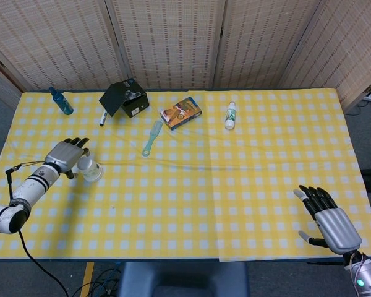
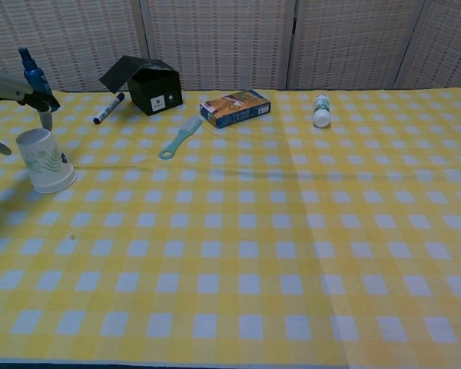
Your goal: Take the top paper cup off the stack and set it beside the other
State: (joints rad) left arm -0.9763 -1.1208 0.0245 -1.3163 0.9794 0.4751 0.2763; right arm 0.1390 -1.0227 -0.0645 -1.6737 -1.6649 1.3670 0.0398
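A white paper cup stack (image 1: 90,170) with a green print stands upside down on the yellow checked cloth at the left, also seen in the chest view (image 2: 44,160). I cannot make out separate cups in it. My left hand (image 1: 65,156) hovers at its upper left side. In the chest view the left hand (image 2: 15,92) has its fingers spread above and around the cup's top, with no clear grip. My right hand (image 1: 331,216) lies at the near right corner of the table, fingers apart and holding nothing. The chest view does not show the right hand.
Along the back stand a blue bottle (image 1: 61,101), an open black box (image 1: 126,98), a marker (image 1: 102,118), a teal comb (image 1: 153,137), a printed carton (image 1: 181,112) and a white bottle (image 1: 230,116). The table's left edge is close to my left arm.
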